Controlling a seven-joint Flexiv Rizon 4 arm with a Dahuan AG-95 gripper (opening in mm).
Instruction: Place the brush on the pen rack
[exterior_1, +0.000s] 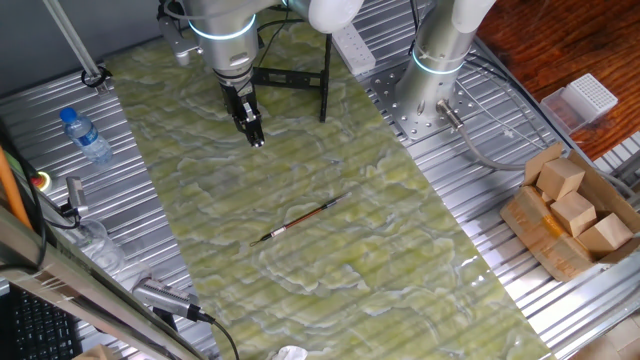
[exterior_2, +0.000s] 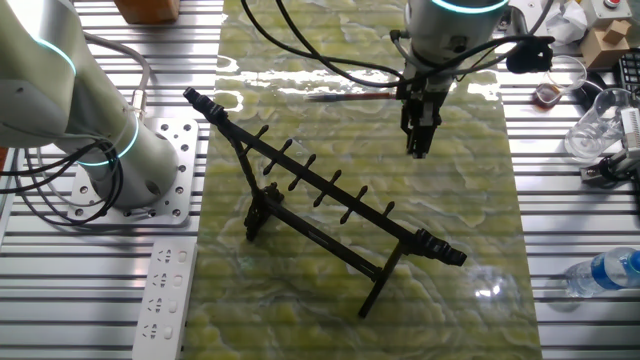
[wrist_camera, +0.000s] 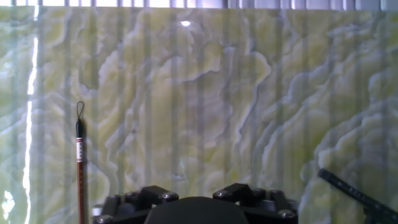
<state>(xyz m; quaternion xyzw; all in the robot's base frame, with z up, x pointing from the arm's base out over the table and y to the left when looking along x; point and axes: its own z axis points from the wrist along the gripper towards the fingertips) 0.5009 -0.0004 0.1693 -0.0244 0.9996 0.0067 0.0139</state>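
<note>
The brush (exterior_1: 297, 222), a thin reddish-brown stick with a dark tip, lies flat on the green marbled mat, apart from everything. It also shows at the mat's far end (exterior_2: 350, 96) and at the left edge of the hand view (wrist_camera: 79, 168). The black pen rack (exterior_1: 295, 78) stands upright on the mat, its pegged crossbar (exterior_2: 330, 195) bare. My gripper (exterior_1: 254, 132) hangs above the mat between rack and brush, fingers wide open and holding nothing; it points down (exterior_2: 418, 140). The hand view shows only the gripper's base, not its tips.
A white power strip (exterior_2: 165, 290) lies beside the rack, near a second arm's base (exterior_2: 110, 150). A water bottle (exterior_1: 85, 135) and a cardboard box of wooden blocks (exterior_1: 570, 215) sit off the mat on the metal table. A clear glass (exterior_2: 590, 130) stands at the side.
</note>
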